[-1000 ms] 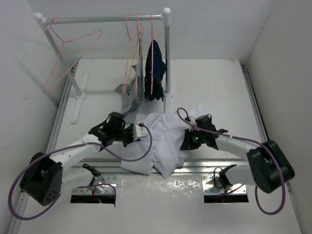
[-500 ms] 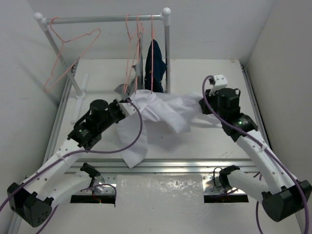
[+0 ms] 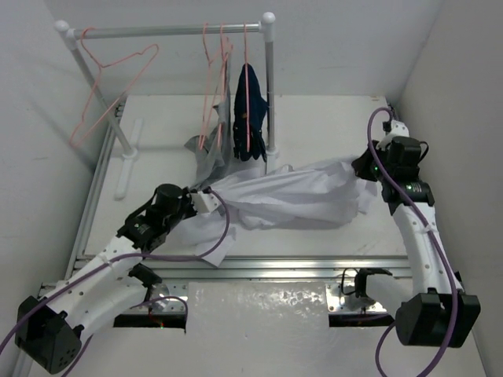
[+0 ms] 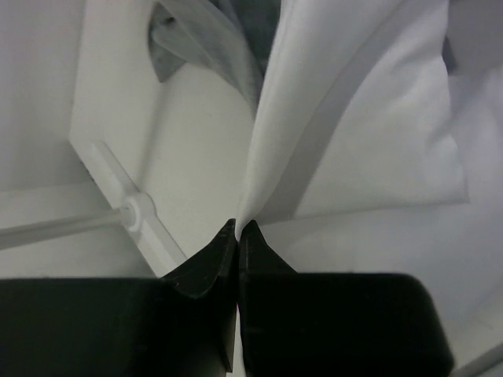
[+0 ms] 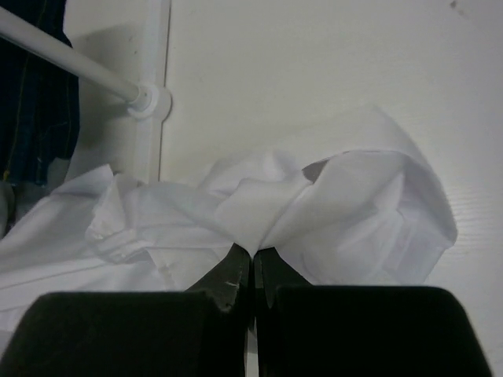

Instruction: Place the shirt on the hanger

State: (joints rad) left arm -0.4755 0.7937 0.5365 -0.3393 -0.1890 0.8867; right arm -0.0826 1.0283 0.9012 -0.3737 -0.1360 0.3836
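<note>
"Top external, left to right: what have we got?" asks Ana.

"A bare hanger point(image 3: 110, 78) hooked on the rail point(image 3: 157, 31) at eleven o'clock, hanging tilted," says Ben. "At twelve, more hangers point(image 3: 214, 78) carry a grey garment point(image 3: 204, 153) and a navy one point(image 3: 250, 118). The shirt point(image 3: 291, 200) is strung across the middle of the table point(image 3: 330, 118), from eight o'clock to two, with a loose fold trailing toward six."

"And the grippers?"

"Left gripper point(image 3: 206, 200) is at the shirt's eight o'clock end. Its wrist view shows the jaws pressed together, a thin edge of white cloth pinched at the tips. Right gripper point(image 3: 363, 167) is at the two o'clock end. Its wrist view shows much the same, jaws closed on a bunched fold."

"So which step is this?"

"Spreading, I'd say. The shirt is held out between the arms, and the hanger is well apart from it at eleven. Nothing is threaded yet."

"Next move?"

"As I judge it, the collar or a shoulder opening has to be found and brought toward eleven o'clock, or the hanger fetched down. Both arms are occupied, so one would have to let go. The cloth is thin and bunched, and I can't tell where the collar lies. Pull too hard and an edge may slip from the tips."
</note>
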